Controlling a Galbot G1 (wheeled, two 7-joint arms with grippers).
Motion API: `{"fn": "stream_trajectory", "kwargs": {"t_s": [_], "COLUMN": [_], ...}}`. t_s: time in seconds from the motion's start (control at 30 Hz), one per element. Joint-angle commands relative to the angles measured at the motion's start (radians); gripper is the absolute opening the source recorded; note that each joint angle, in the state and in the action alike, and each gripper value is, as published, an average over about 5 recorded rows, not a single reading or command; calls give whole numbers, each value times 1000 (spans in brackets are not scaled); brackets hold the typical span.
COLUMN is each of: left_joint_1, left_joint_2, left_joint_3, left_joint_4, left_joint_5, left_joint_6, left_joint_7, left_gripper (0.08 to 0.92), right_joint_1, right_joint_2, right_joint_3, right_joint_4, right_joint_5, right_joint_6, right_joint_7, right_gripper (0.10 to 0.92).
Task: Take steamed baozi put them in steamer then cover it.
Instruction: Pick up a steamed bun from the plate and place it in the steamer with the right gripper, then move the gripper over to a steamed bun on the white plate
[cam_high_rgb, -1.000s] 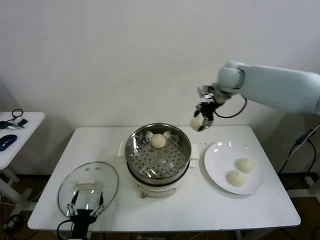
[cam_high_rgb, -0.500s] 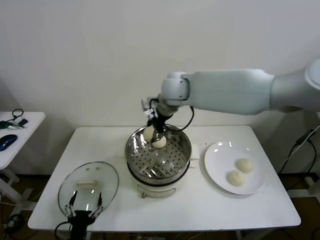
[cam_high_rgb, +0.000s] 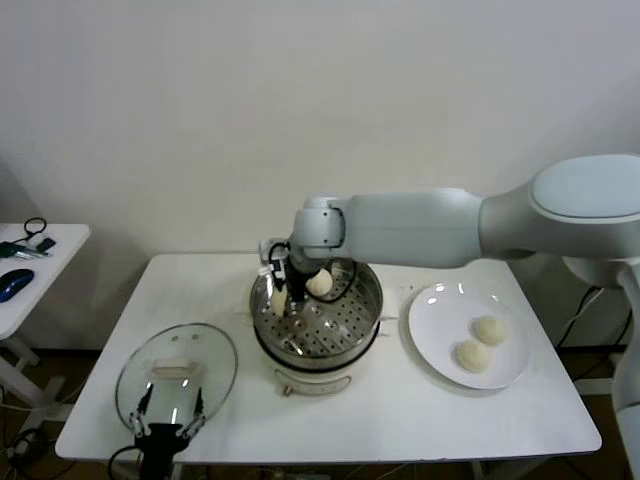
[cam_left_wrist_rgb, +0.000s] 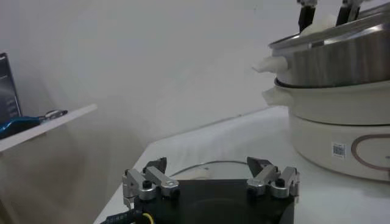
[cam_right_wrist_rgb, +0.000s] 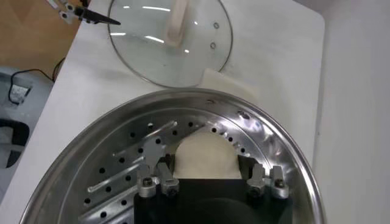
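I have the right gripper (cam_high_rgb: 279, 297) down inside the steamer (cam_high_rgb: 316, 312) at centre frame, its fingers clamped on a bun (cam_high_rgb: 276, 302) over the left side of the perforated tray. In the right wrist view the same bun (cam_right_wrist_rgb: 204, 159) sits between the fingers, pale and smooth, just above the tray holes; I cannot tell whether it touches the tray yet.

Progress, as I judge it: one bun (cam_high_rgb: 319, 283) already rests on the tray toward the rear of the pot. The held one is at its drop point but not released. Two buns (cam_high_rgb: 479, 343) remain on the plate (cam_high_rgb: 432, 337) at right of frame, lying near each other. So the loading stands roughly half done, with the covering step untouched.

The lid (cam_high_rgb: 177, 367) lies flat on the table (cam_high_rgb: 400, 410) at lower left of frame, well apart from the steamer, handle up. My left gripper (cam_high_rgb: 168, 413) sits parked at the lid's near edge, fingers spread wide and holding nothing.

Condition of goods: all four buns look round, cream-white and unmarked; no tearing or flattening is visible. The steamer is upright on its white base, rim clean and shiny.
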Motion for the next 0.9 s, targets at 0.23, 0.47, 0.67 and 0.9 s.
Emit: {"fn": "stream_trajectory", "kwargs": {"t_s": [0.23, 0.47, 0.67, 0.9], "left_joint_1": [-5, -1, 3, 1], "left_joint_2": [-2, -4, -4, -5], "left_joint_3": [4, 2, -2, -7], "left_joint_4": [3, 0, -14, -30], "left_joint_5": [2, 3, 1, -13], "left_joint_6": [0, -2, 2, 13], "left_joint_7": [0, -3, -3, 8], "left_gripper": [823, 823, 823, 823], "right_joint_1": [-55, 18, 223, 382], "right_joint_2": [24, -30, -227, -564], "right_joint_3": [10, 11, -74, -242], "right_joint_4": [-43, 3, 101, 214], "right_joint_5": [-18, -28, -16, -114], "right_joint_6": [-16, 19, 130, 212], "right_joint_7": [32, -22, -182, -309], "right_gripper": [734, 818, 823, 823]}}
